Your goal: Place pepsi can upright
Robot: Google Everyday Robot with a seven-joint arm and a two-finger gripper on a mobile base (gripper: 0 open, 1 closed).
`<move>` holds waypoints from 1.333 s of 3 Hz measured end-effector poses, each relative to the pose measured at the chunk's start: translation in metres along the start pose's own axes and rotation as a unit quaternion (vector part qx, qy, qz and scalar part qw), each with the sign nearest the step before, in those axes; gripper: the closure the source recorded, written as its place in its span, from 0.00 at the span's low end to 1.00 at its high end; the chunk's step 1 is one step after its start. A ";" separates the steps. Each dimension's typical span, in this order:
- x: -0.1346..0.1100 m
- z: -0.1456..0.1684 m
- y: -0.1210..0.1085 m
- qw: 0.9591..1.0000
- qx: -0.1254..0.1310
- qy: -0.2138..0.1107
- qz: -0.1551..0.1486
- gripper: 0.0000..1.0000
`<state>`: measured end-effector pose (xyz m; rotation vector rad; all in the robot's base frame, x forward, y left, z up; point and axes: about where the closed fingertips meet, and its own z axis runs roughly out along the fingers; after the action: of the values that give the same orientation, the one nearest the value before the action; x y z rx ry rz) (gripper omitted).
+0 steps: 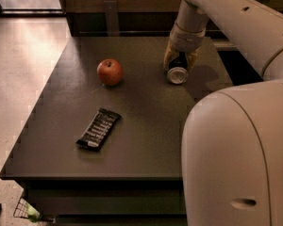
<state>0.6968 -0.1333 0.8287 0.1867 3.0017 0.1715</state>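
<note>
Camera view puts the gripper [180, 62] at the back right of the table [146, 145], lowered over the pepsi can [178, 75]. The can lies on its side directly under the gripper, with one silver end facing you and the dark body running back beneath the wrist. You cannot tell whether the gripper has closed on the can or merely sits around it, so settle that before you lift.

The main risk is the can's round body. On its side it will likely roll or squirt out if the hold is loose or off-centre, and the table's right edge is near on that side. If you tip it up with a weak hold, it may slip, land on its rim and topple back.

A red apple [110, 72] sits well off to the left of the gripper, clear of any swing but in the path of a can rolling that way. Farther from the gripper, toward you and to the left, lies a flat black snack bar [98, 128], which is unlikely to interfere.
</note>
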 end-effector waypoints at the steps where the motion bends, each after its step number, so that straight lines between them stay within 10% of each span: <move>1: 0.000 -0.003 -0.001 1.000 0.002 -0.005 -0.004 1.00; 3: 0.004 -0.044 -0.017 0.995 0.012 -0.078 -0.055 1.00; 4: 0.014 -0.073 -0.031 0.985 -0.012 -0.138 -0.100 1.00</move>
<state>0.6695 -0.1698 0.8949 -0.0880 2.7186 0.1466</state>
